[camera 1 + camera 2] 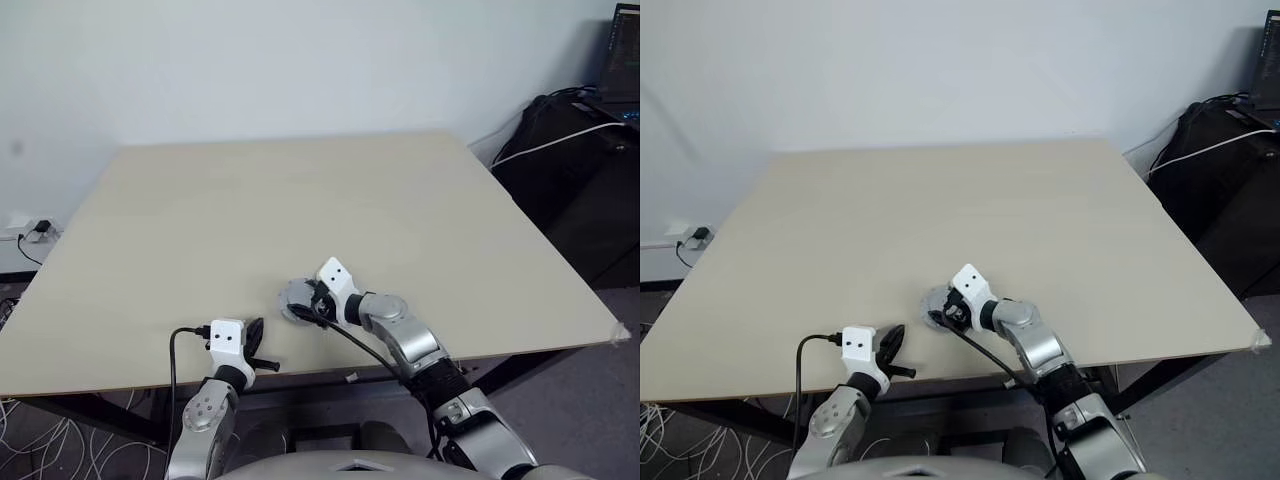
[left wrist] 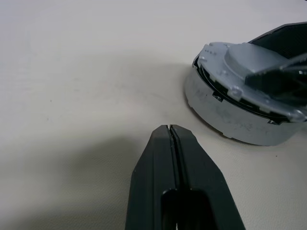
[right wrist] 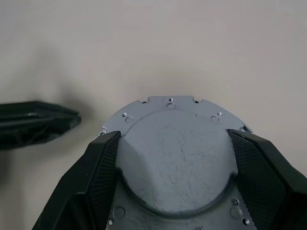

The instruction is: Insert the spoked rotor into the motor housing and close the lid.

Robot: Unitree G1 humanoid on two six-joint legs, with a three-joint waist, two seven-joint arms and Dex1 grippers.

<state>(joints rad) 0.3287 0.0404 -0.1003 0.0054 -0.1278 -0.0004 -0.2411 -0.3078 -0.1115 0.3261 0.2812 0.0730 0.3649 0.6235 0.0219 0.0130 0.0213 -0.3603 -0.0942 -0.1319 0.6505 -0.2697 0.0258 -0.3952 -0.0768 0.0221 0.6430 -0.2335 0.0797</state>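
The lid (image 3: 177, 143), a silver-grey disc with a raised round hub, lies slightly askew on the grey round motor housing (image 2: 225, 112) near the table's front edge. A dark gap shows between the two. My right gripper (image 3: 172, 136) reaches over it, with one black finger against each side of the hub. The housing's windings and the spoked rotor are hidden under the lid. My left gripper (image 1: 257, 335) rests shut on the table just left of the housing, holding nothing.
The pale wooden table (image 1: 300, 200) is bare apart from the assembly (image 1: 295, 297). Its front edge runs just below both grippers. Dark bags and a white cable (image 1: 560, 145) stand past the table's right side. A wall socket (image 1: 35, 230) and loose cables sit at the left.
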